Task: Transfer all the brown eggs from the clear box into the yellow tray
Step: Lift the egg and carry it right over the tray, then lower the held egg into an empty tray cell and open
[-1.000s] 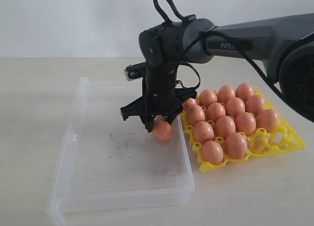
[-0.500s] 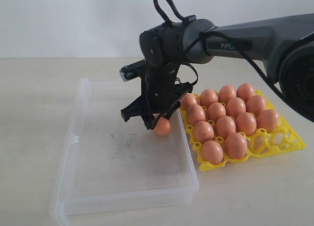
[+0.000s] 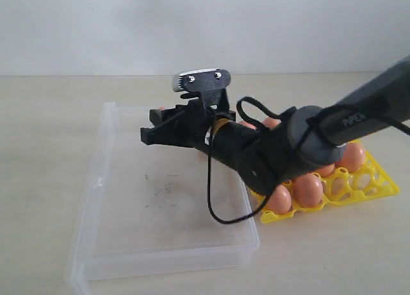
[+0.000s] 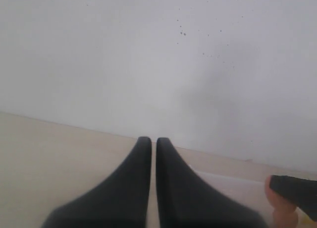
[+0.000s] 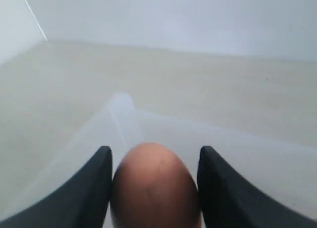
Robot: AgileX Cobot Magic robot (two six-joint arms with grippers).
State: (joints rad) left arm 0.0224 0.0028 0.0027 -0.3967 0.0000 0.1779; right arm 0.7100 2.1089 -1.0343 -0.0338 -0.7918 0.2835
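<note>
Brown egg (image 5: 153, 188) sits squeezed in the right gripper (image 5: 155, 149), up over the clear box (image 3: 115, 199) at middle left. Left gripper (image 4: 154, 141) is closed, holding nothing.

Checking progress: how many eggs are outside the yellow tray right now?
2: the egg gripped in the right claw, held over the clear box, and one still in the box. A bit of that other egg shows on the box floor, though the arm hides the rest.

The arm (image 3: 291, 147) hides part of the yellow tray (image 3: 377, 183).
</note>
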